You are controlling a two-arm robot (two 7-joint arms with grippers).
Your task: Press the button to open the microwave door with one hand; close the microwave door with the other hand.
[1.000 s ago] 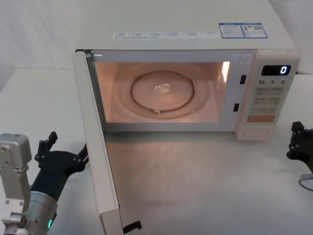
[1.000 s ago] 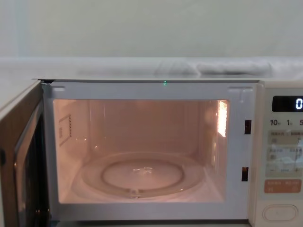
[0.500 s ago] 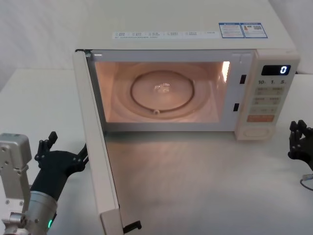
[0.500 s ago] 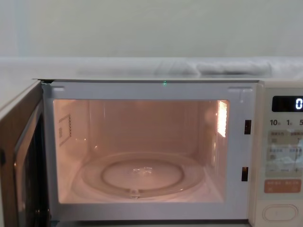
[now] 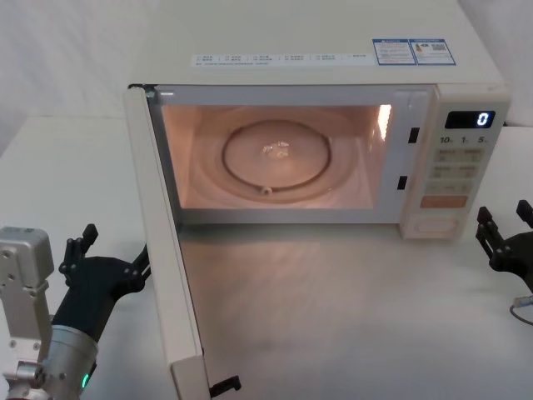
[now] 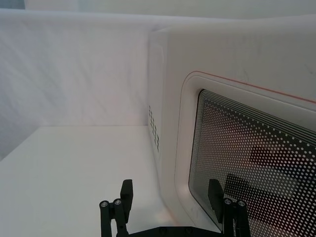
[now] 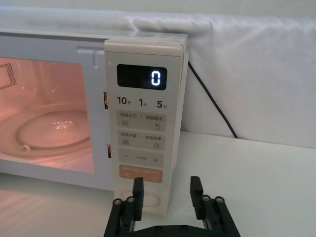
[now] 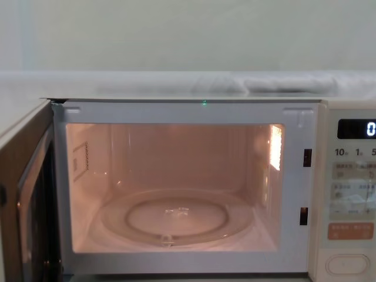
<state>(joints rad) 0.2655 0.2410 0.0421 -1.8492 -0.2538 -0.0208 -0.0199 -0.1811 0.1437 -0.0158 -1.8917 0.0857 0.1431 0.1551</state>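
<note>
One cream microwave door (image 5: 163, 250) wide open, dark mesh window outward.

A cream microwave (image 5: 333, 50) sits on a white table with its door (image 5: 162, 250) swung wide open on the left-hand hinge, edge-on toward the viewer. Inside, the lit cavity glows orange around a round glass turntable (image 5: 277, 156). On the right-hand control panel, below a display reading 0, sits the wide pill-shaped cream button (image 7: 147, 199).
</note>
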